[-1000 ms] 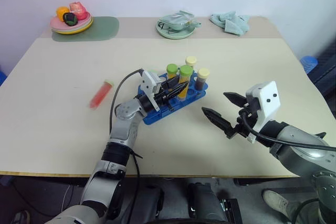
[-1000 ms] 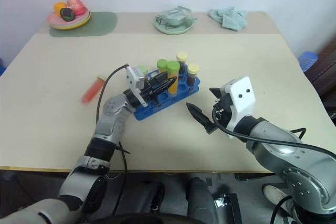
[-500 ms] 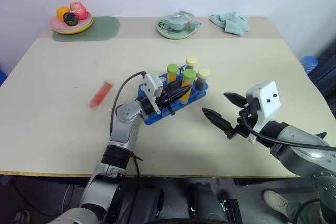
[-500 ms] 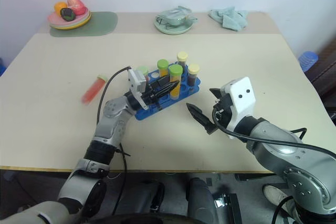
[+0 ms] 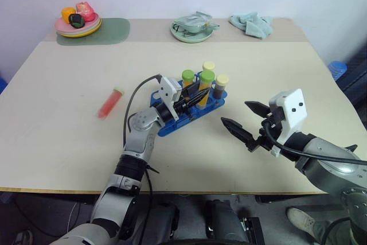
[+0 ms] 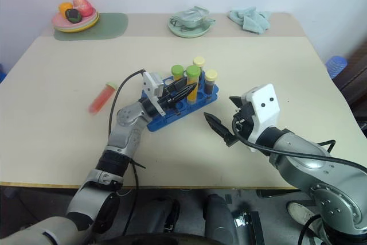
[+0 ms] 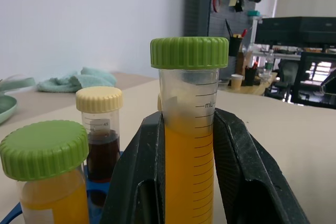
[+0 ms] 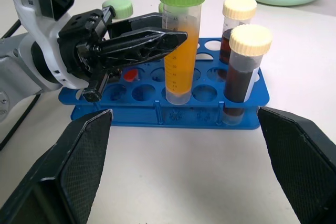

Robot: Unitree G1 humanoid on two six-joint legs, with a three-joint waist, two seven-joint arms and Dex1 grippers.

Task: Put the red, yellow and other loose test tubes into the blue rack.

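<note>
The lower end of the clear plastic tube of orange-yellow liquid with a green screw cap (image 8: 181,40) is in plain view in front of the top plate of the bright blue plastic rack with round holes (image 8: 157,109), not seated in a hole. The tube is clamped upright between the black fingers (image 7: 239,166) of the left gripper (image 5: 195,97), over the rack. The right gripper (image 5: 243,121) is held wide apart and empty, near the rack's right end. A red-liquid tube (image 5: 110,102) is seen lying on the beige table (image 5: 69,136), well left of the rack.
</note>
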